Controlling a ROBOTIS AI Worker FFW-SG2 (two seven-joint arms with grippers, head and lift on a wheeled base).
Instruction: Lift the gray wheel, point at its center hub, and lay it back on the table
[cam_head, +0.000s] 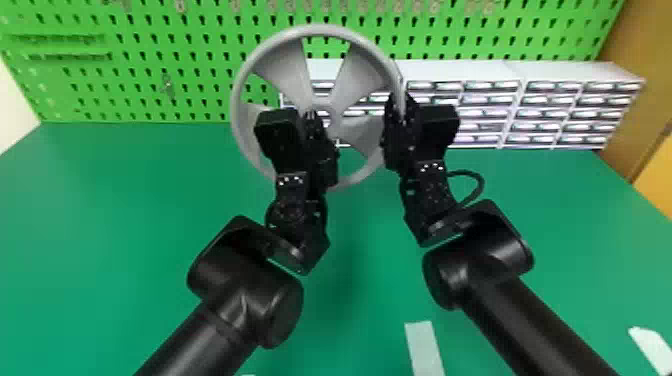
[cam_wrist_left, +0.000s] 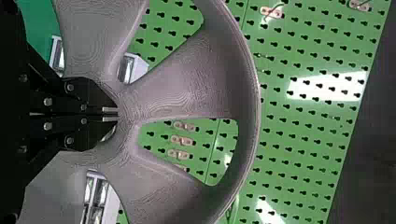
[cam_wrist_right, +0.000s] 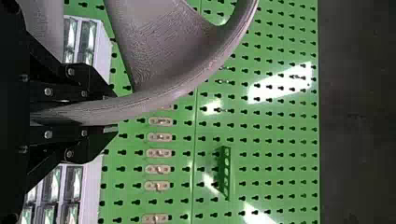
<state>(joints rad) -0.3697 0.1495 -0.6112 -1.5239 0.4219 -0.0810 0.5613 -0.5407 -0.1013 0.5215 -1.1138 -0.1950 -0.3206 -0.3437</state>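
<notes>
The gray wheel (cam_head: 320, 31) stands upright above the table in the head view, its spoked face toward the robot. My right gripper (cam_head: 398, 107) clamps its right rim; in the right wrist view the rim (cam_wrist_right: 154, 100) runs between the fingers of that gripper (cam_wrist_right: 114, 113). In front of the wheel's middle is my left gripper (cam_head: 312, 117). The left wrist view has this gripper (cam_wrist_left: 116, 114) with its two fingers together, tips at the hub of the wheel (cam_wrist_left: 187, 93), nothing seen between them. Whether the tips touch the hub, I cannot tell.
The green table (cam_head: 125, 210) spreads below, with a white tape strip (cam_head: 424, 345) near its front. White drawer units (cam_head: 465, 70) stand at the back right, before a green pegboard (cam_head: 200, 65). Another white strip (cam_head: 652, 347) lies at front right.
</notes>
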